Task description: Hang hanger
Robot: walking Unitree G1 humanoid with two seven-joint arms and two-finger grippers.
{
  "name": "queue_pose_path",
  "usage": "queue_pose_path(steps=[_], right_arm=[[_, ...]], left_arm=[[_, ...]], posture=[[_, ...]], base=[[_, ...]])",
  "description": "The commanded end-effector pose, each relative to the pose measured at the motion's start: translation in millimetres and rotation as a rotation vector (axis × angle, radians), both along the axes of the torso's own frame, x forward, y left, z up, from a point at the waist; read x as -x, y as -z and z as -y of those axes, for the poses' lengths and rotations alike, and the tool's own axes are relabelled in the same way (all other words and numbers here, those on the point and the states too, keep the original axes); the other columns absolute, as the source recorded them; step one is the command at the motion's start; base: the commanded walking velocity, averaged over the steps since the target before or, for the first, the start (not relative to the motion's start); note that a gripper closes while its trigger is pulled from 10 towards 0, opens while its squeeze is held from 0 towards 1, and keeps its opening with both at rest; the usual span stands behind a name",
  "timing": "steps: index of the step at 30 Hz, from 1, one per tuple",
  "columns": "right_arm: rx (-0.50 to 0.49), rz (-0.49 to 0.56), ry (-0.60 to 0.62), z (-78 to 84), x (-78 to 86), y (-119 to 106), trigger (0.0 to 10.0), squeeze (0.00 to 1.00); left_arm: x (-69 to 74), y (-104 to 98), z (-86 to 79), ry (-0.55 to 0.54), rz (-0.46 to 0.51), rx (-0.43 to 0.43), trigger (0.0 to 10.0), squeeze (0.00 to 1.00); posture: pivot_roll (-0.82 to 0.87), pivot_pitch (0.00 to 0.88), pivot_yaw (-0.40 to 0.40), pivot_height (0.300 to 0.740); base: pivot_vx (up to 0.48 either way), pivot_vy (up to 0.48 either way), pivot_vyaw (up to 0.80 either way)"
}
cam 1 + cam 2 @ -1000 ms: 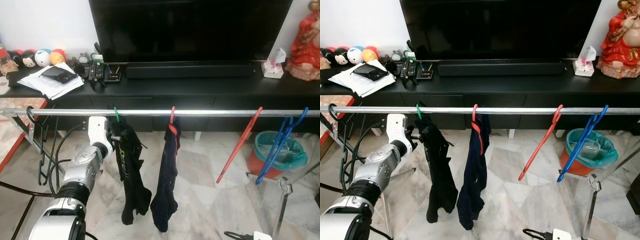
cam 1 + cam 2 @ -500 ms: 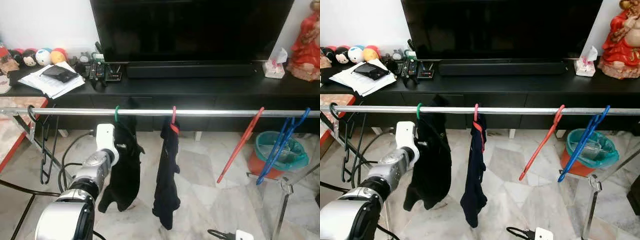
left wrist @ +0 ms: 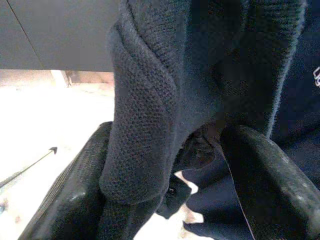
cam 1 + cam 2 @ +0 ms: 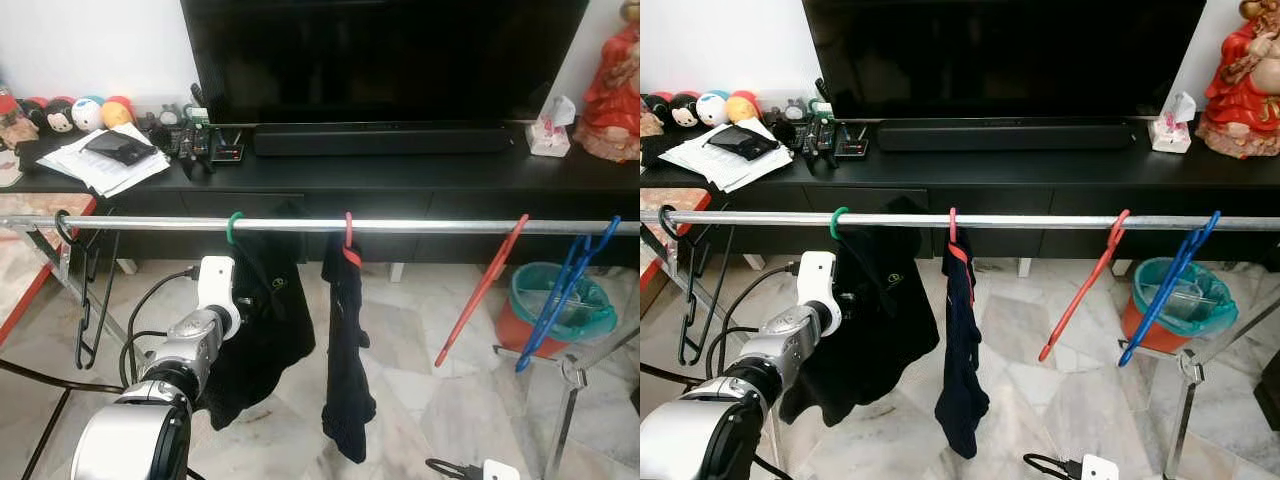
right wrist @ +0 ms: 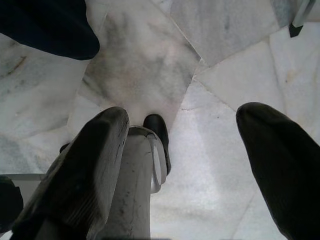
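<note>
Before us stands a large dark television (image 4: 385, 60) on a long black desk (image 4: 400, 175), with a soundbar (image 4: 380, 140) along its foot. Nearer, a silver rail (image 4: 420, 226) runs from left to right across the scene.

Since half a second ago, the black garment (image 4: 262, 330) on the green hanger (image 4: 232, 226) has swung out wider to the right and spread, and the dark garment (image 4: 347, 370) on the red hanger (image 4: 347, 235) has swung a little to the right. Our left arm has stayed at the garment's left edge.

The green hanger's hook sits over the rail, left of centre, and the hanger drops down and to the right under the cloth, its long axis slanting with the shoulder line. Further right, an orange hanger (image 4: 480, 290) and a blue hanger (image 4: 565, 290) hang bare, both slanting down to the left. At the far left a black hanger (image 4: 85, 300) hangs from the rail end.

Our left end effector (image 3: 165, 185) has its two fingers (image 3: 65, 200) parted around a fold of the black garment, cloth touching both. Our right end effector (image 5: 182, 165) hangs low over the marble floor (image 5: 150, 60), its fingers spread wide, holding nothing.

A teal basket (image 4: 555, 295) stands on the floor at right, and papers (image 4: 100, 160) lie on the desk at left.
</note>
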State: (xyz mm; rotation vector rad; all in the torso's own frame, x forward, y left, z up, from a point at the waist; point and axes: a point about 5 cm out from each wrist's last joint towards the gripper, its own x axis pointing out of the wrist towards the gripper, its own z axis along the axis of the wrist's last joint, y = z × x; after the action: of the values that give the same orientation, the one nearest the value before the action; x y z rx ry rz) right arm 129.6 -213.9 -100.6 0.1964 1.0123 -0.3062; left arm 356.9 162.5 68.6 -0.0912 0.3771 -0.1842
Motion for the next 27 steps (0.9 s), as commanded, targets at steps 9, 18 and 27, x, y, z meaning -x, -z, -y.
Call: queue_pose_path(steps=[9,18,27], right_arm=[[-0.004,-0.003,0.019,-1.1,1.3,0.7,10.0,0.00],[-0.005,-0.005,0.012,-2.6,2.1,1.2,10.0,0.00],[-0.002,-0.005,0.015,-1.1,1.9,0.8,10.0,0.00]], left_arm=[[-0.3,-0.2,2.5,0.014,0.006,-0.005,0.0,0.00],[-0.1,-0.3,1.2,-0.002,0.016,0.003,0.0,0.00],[-3.1,-14.1,-15.3,-0.080,0.140,0.054,0.0,0.00]], posture=[[0.00,0.000,0.035,0.740],[0.00,0.000,0.031,0.740],[0.00,0.000,0.035,0.740]], base=[[0.000,0.000,0.00],[0.000,0.000,0.00],[0.000,0.000,0.00]])
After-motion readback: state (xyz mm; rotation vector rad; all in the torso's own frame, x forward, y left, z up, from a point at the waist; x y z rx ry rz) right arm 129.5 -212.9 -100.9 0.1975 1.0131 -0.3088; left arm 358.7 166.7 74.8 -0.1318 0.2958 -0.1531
